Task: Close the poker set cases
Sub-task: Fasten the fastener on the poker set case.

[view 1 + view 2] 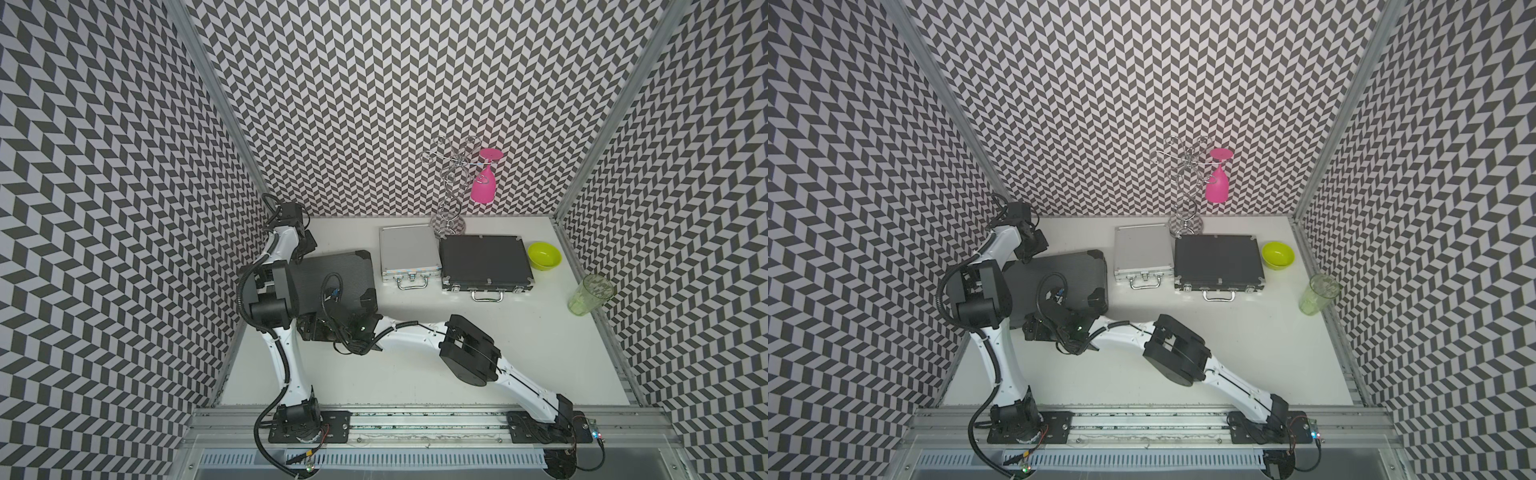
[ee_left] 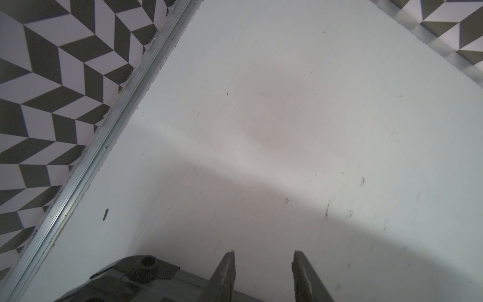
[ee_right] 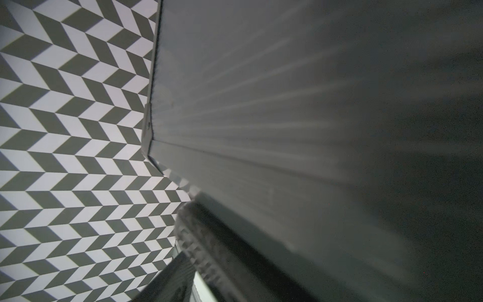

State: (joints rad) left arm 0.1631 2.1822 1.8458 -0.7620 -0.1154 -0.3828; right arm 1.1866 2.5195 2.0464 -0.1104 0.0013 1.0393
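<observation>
Ribbed black case (image 1: pixel 332 278) lid looks part-raised, right gripper (image 1: pixel 313 326) at its front edge.
Case sits just beside silver case (image 1: pixel 409 253); right grip hidden, can't tell; left gripper (image 2: pixel 264 256) behind hinge side, part-open, empty.

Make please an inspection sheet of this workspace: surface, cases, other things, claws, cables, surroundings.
Surface: white table, few small dark marks, no spill.
Job's things: ribbed dark case, lid seems not fully down; silver case and black case shut.
Clutter: green bowl, clear green cup, pink glass hanging upside down on a wire rack.
Claws: left claw open, empty, near the ribbed case's far corner; right claw at that case's near edge, state unclear.
Cables: black cable loops above the ribbed case.
Surroundings: zigzag-patterned walls; metal rail in front.
</observation>
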